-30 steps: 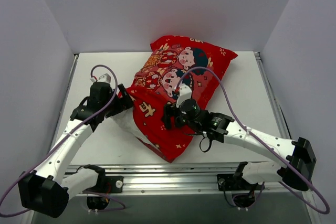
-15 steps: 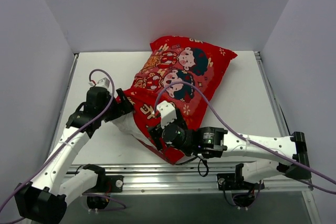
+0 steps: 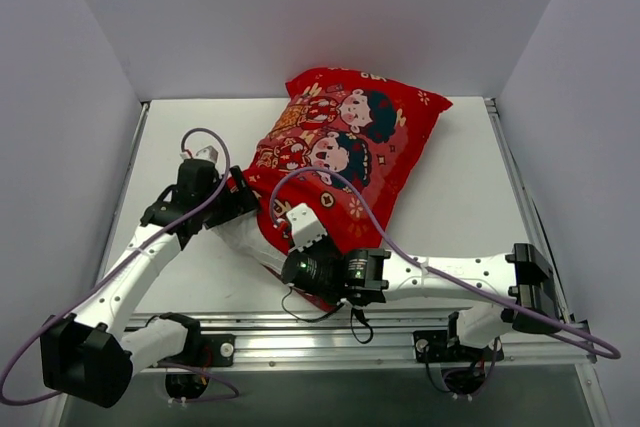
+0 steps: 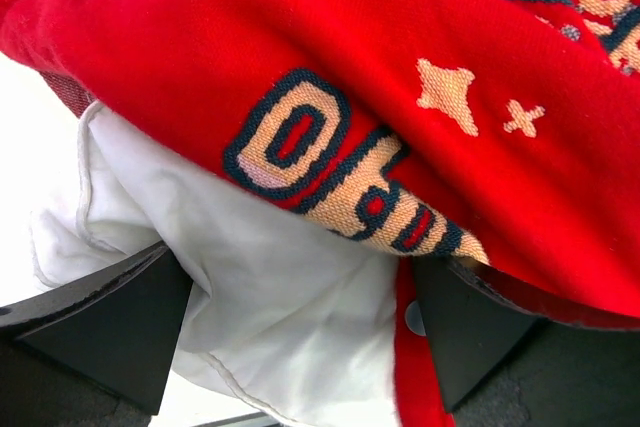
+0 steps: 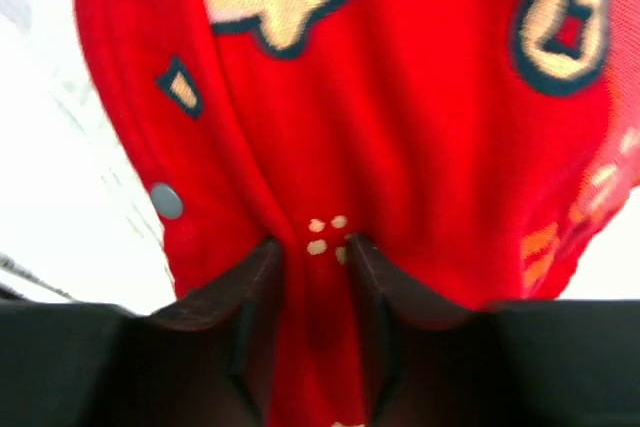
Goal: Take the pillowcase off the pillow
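The pillow [image 3: 240, 235] is almost wholly hidden inside the pillowcase [image 3: 345, 142]; only a white corner shows at its 8 o'clock end. The right gripper [image 5: 312, 247] is covered from above by its own wrist. Its close view is blurred and cropped at 6 o'clock. The left gripper [image 4: 300, 337] is cut off at 6 o'clock.

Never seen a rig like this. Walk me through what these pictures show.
Two robot arms stand at the near edge of a white table. The wide picture looks down from above; the two close-ups come from a camera on each wrist. On the table lies a white pillow, mostly inside a red printed pillowcase. The right gripper pinches a fold of the pillowcase near its open end. The left gripper is open, straddling the exposed pillow corner.
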